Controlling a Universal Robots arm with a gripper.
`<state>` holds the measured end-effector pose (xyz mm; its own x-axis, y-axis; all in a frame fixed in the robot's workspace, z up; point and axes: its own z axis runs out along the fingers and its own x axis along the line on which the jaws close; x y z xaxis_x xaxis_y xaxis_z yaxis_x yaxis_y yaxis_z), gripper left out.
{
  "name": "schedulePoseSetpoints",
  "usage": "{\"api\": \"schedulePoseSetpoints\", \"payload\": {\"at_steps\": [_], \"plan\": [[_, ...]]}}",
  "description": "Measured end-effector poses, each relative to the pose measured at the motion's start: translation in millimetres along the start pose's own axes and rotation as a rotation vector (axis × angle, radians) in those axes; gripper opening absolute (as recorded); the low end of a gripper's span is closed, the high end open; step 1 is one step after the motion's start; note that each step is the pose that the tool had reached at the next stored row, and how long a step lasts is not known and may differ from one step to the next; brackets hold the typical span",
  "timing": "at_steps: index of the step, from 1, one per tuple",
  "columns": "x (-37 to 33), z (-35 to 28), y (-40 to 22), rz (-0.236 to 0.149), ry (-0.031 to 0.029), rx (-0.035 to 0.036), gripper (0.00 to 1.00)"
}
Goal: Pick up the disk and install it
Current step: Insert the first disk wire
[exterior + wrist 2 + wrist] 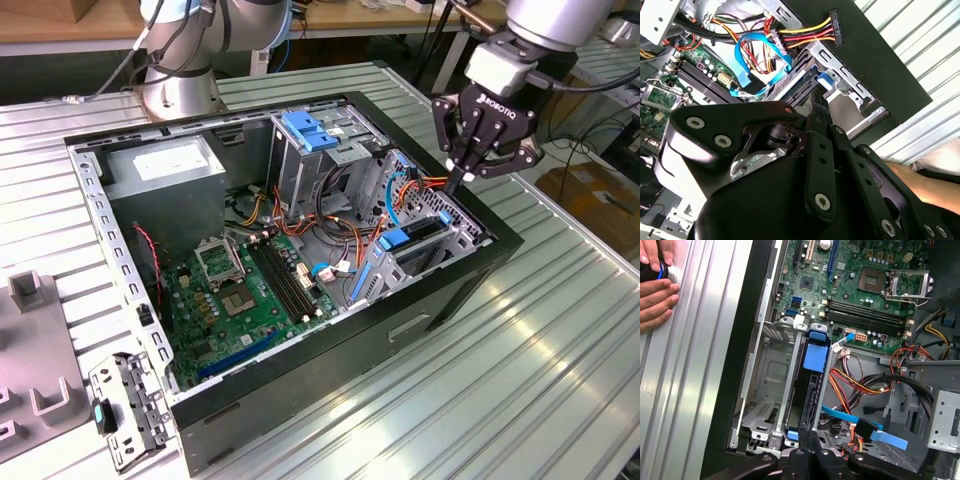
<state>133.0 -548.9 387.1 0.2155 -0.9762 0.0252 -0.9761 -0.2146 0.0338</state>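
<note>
Evidently, in the exterior view the end effector (457, 182) was pinched narrow with nothing between its fingers. Its tips were clear of the disk (432, 232), which stood on edge in its bay by the case (300, 410) wall. In the second wrist view, cables (805, 31) hung just beside it and could snag. In the first wrist view, off-centre pressure might jam it; the arm pointed steeply down.

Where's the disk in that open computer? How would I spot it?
Find the open black computer case on the metal table. In its corner below the claw sits a grey metal rack. The disk is the dark slab standing on edge in it, with blue plastic at both ends, beside a bare grey slot.
</note>
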Motion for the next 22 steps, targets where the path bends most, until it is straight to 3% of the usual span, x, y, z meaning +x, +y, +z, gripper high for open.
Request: {"api": "schedulePoseSetpoints", "payload": {"at_steps": [7, 14, 16, 17, 22], "plan": [[0.4, -1.4, -3.4, -0.022, 0.0003, -0.0012, 0.11], [0.6, -1.2, -4.2, -0.137, 0.0045, 0.0016, 0.11], [0.9, -1.1, -6.3, -0.159, 0.0052, 0.0022, 0.11], [1.2, -1.1, -8.7, -0.171, 0.0055, 0.0025, 0.17], [1.6, -1.3, -15.9, -0.198, 0.0065, 0.0032, 0.17]]}}
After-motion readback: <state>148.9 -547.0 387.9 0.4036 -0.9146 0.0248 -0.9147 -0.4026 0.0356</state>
